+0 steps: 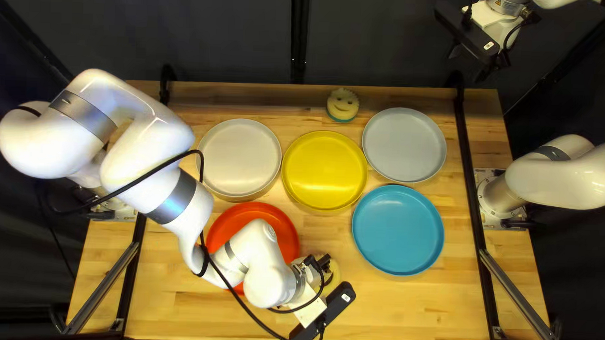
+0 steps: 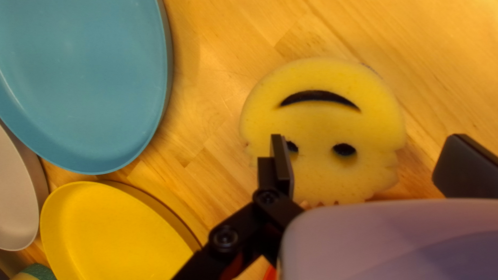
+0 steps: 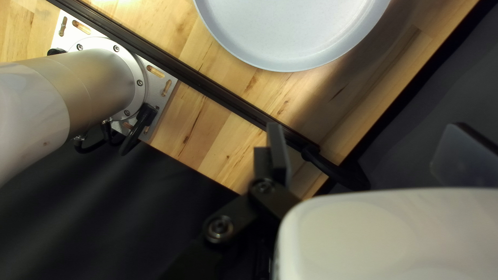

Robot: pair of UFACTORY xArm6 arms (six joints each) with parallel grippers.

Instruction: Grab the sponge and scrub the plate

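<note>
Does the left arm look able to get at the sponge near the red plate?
Probably yes: the open left gripper hovers over the sponge and nothing lies on it, though a small shift may be needed.

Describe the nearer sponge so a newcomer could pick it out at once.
In the near half of the wooden table, look between the red plate and the blue plate. The round yellow sponge there smiles, unlike the plates, and only it lies under the left gripper.
</note>
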